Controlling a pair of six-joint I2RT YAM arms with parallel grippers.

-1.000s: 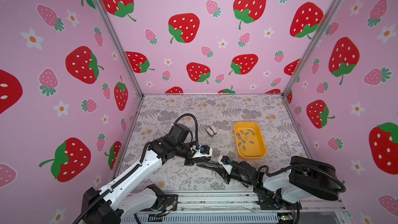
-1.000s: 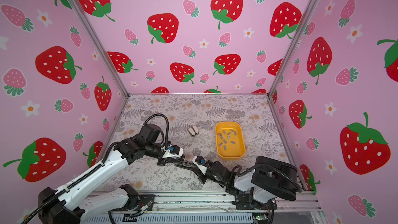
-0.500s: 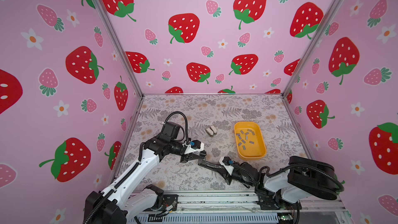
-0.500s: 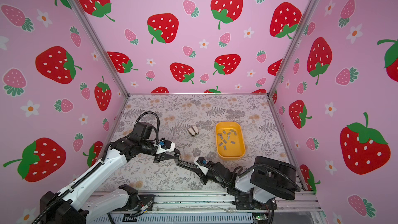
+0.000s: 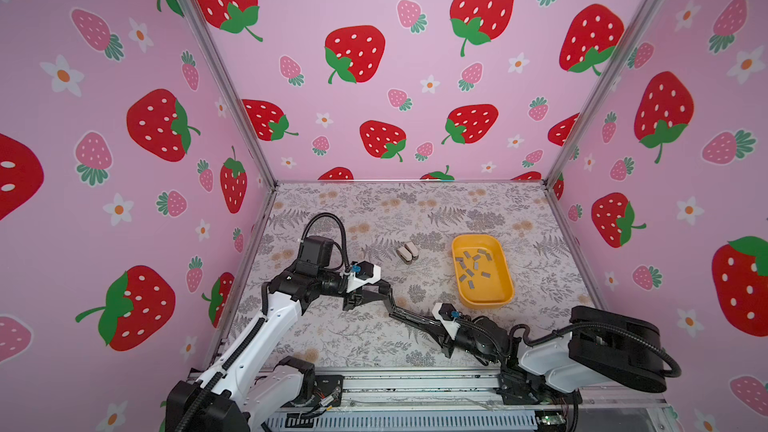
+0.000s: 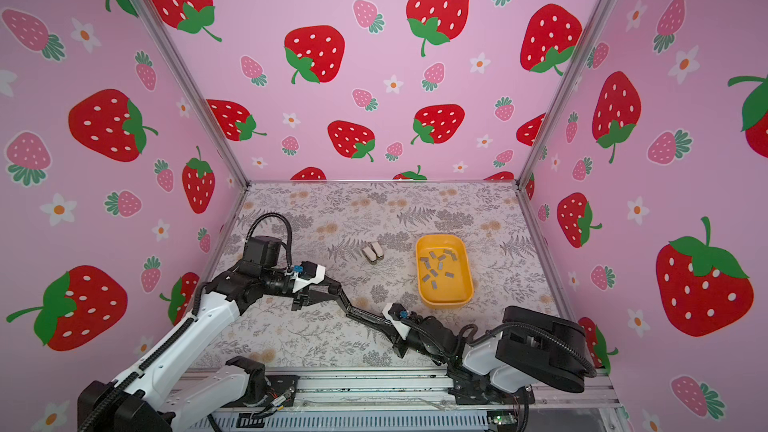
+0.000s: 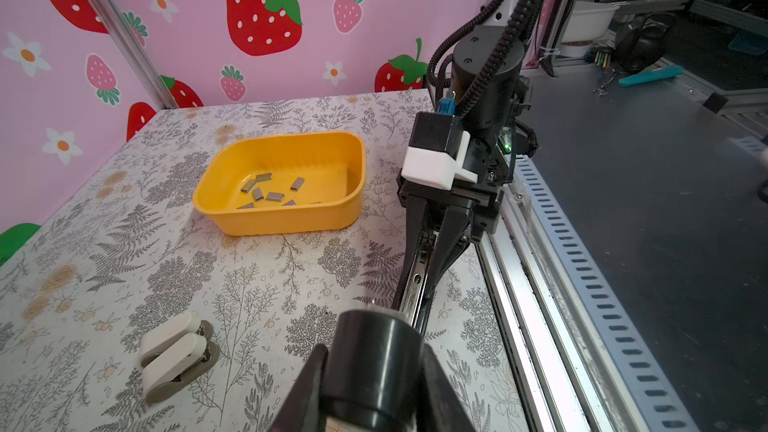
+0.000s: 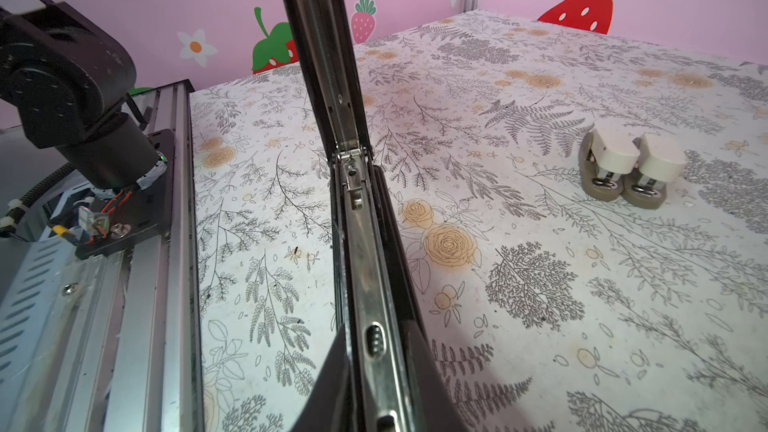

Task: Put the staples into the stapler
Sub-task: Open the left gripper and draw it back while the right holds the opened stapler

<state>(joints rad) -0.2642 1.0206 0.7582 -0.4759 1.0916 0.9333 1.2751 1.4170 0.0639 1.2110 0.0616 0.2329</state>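
A long black stapler (image 5: pixel 394 305) hangs swung open between my two grippers, low over the table in both top views. My left gripper (image 5: pixel 383 287) is shut on the rounded black end of its top arm (image 7: pixel 374 355). My right gripper (image 5: pixel 411 318) is shut on its base, and the bare metal staple rail (image 8: pixel 361 268) runs out between the fingers (image 8: pixel 332 371) to the hinge. The staples (image 5: pixel 471 265), several small grey strips, lie loose in the yellow tray (image 5: pixel 484 303); the left wrist view also shows the staples (image 7: pixel 266 193) in the tray (image 7: pixel 282 218).
Two small beige staplers (image 5: pixel 407 252) sit side by side in the middle of the floral table, left of the tray. Pink strawberry walls close in the left, back and right sides. A metal rail (image 7: pixel 540 326) runs along the front edge.
My left gripper has drawn back to the left with the stapler's top arm, so the stapler stands opened wider. The right gripper has stayed almost in place.
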